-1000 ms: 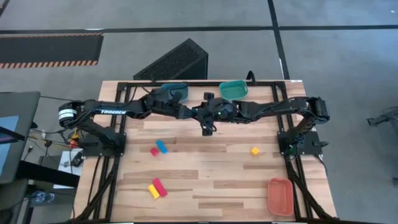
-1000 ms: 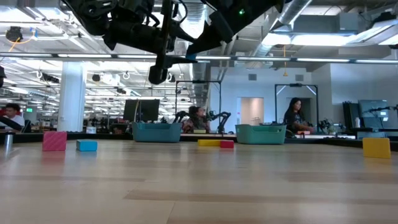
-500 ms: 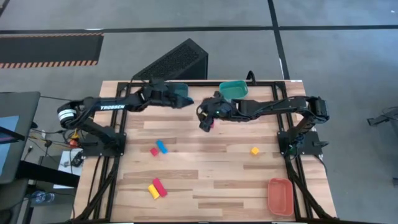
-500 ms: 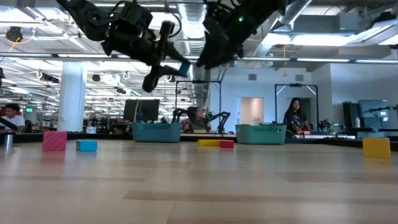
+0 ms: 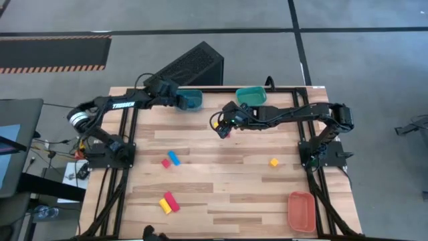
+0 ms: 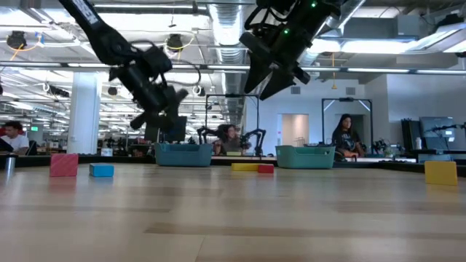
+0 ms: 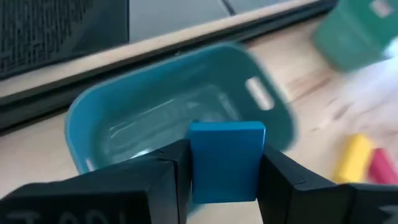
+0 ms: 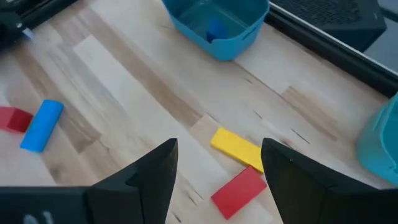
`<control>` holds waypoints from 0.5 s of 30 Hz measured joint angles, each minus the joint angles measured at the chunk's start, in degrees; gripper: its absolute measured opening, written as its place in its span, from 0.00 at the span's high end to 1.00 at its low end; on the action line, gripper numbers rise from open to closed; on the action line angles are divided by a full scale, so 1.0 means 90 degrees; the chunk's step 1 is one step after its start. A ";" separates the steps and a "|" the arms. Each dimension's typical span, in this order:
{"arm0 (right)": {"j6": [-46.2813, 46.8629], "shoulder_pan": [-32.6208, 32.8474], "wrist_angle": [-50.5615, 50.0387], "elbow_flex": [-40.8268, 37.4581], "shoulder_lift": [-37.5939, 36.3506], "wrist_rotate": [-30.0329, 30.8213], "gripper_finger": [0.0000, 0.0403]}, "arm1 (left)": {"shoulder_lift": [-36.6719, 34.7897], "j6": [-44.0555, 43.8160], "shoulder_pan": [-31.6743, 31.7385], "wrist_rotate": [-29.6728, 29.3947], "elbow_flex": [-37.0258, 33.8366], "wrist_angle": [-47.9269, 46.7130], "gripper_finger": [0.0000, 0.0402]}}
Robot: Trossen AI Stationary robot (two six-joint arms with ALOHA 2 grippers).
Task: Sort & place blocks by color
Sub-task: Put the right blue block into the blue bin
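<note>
My left gripper (image 7: 226, 177) is shut on a blue block (image 7: 227, 140) and hangs above the blue bin (image 7: 180, 118) at the table's far edge (image 5: 190, 100). That bin holds one small blue block (image 8: 214, 28). My right gripper (image 8: 214, 168) is open, raised over the far middle of the table (image 5: 221, 127), above a yellow bar (image 8: 236, 148) and a red bar (image 8: 239, 191) lying flat. Lying flat farther forward are a red and blue pair (image 5: 170, 160), a yellow and red pair (image 5: 168, 203) and a yellow cube (image 5: 273, 162). My left gripper pinches the blue block between its two fingers (image 7: 177, 171), which lie on its two opposite side faces (image 7: 198, 158). The block's flat end stands out beyond the fingertips. It is lifted clear, in the air over the blue bin's opening.
A teal bin (image 5: 251, 97) sits at the far edge, right of the blue one. An orange bin (image 5: 301, 211) stands at the near right corner. Black frame rails run along the table's left, right and far edges. People sit in the room beyond the table.
My left gripper has drawn away from the table's middle, where it stood close to the right gripper, toward the far left, ending over the blue bin with the blue block still between its fingers. My right gripper has moved a little right and down, turning to point down more and opening wider.
</note>
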 joint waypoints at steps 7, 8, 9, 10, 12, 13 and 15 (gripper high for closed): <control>0.0416 0.0081 -0.0064 0.0000 -0.0002 -0.0002 0.37 | 0.0823 0.0135 0.0146 -0.0027 0.0027 -0.0142 0.72; 0.0459 0.0098 -0.0072 0.0000 -0.0002 -0.0002 0.37 | 0.0874 0.0197 0.0141 -0.0050 0.0071 -0.0196 0.70; 0.0494 0.0102 -0.0074 0.0000 -0.0002 -0.0003 0.37 | 0.0904 0.0284 0.0125 -0.0068 0.0123 -0.0239 0.68; 0.0544 0.0103 -0.0073 0.0000 -0.0002 -0.0005 0.37 | 0.0913 0.0363 0.0117 -0.0077 0.0188 -0.0293 0.67; 0.0638 0.0135 -0.0077 0.0000 -0.0002 -0.0005 0.37 | 0.0908 0.0541 0.0115 -0.0179 0.0348 -0.0367 0.65; 0.0649 0.0145 -0.0077 0.0000 -0.0002 -0.0005 0.37 | 0.0908 0.0643 0.0114 -0.0221 0.0421 -0.0384 0.64; 0.0651 0.0143 -0.0075 0.0002 -0.0002 -0.0005 0.37 | 0.0907 0.0824 0.0117 -0.0264 0.0606 -0.0516 0.64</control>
